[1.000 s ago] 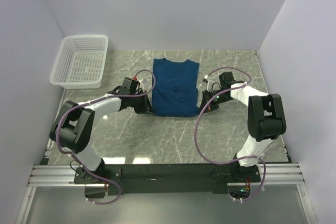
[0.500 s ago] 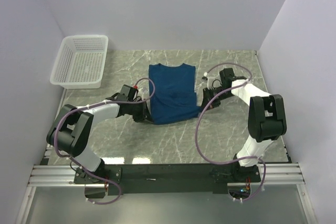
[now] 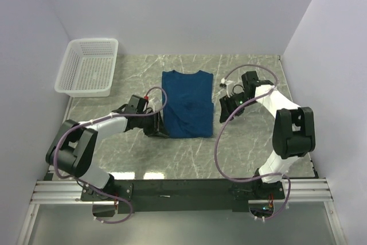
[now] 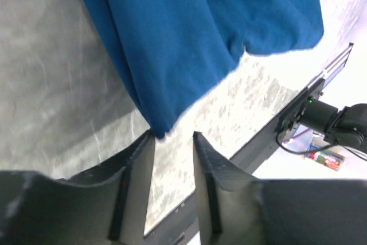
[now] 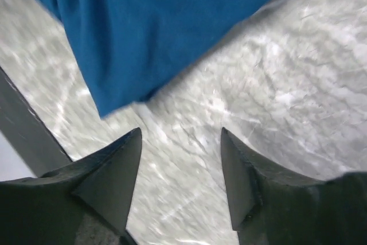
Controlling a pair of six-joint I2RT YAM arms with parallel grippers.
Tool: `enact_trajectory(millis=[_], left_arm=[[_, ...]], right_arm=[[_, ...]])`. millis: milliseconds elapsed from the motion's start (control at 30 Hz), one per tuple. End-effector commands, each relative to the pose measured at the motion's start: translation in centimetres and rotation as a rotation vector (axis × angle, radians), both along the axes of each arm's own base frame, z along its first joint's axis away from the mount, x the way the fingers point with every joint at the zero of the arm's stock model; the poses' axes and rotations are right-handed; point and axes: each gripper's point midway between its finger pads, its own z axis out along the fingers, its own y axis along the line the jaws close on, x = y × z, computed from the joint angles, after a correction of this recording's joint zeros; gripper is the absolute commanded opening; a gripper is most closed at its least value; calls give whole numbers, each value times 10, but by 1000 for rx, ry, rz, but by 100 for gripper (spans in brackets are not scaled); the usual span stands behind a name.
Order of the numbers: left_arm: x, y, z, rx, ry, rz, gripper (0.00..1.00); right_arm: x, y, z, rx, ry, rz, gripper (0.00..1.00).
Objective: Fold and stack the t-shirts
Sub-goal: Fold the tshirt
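The dark blue t-shirt lies flat on the marble table as a narrow rectangle, with its collar at the far end. My left gripper sits low at the shirt's near left corner, open. In the left wrist view the t-shirt has a corner touching one fingertip, and nothing is between the fingers of the left gripper. My right gripper is just right of the shirt's right edge, open. In the right wrist view the right gripper is over bare marble, the t-shirt just ahead.
A white mesh basket stands at the far left corner of the table. White walls close in the table at the left, back and right. The black rail carrying both arm bases runs along the near edge.
Both grippers went from shut to open and let go of the t-shirt. Before that the shirt slid a little toward the near edge and its near hem straightened.
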Motion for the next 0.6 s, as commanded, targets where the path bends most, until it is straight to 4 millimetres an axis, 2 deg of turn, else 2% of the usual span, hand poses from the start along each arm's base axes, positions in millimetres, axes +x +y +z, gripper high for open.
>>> enact_trajectory(millis=[0,67,167,200,233,300,367,567], left_arm=[[-5,0,19,-32,-52,-17,39],[-3,3,26,-24,-93,-12,44],[-4,4,33,-28,-114,-2,46],[-4,4,33,-35,-112,5,46],[-6,3,32,-41,-108,4,46],[-6,1,31,-58,-102,8,46],[-10,1,28,-62,-87,8,46],[-10,7,9,-17,-51,37,47]], right_arm=[[-20,-1,13,-7,-139,190,66],[-45,12,10,47,-129,307,70],[-57,36,-3,33,-107,345,70],[-55,39,-10,6,-96,321,70],[-45,46,-13,2,-121,295,69],[-47,60,-20,13,-50,267,68],[-45,68,-18,26,4,249,65],[-43,67,-28,-4,49,204,61]])
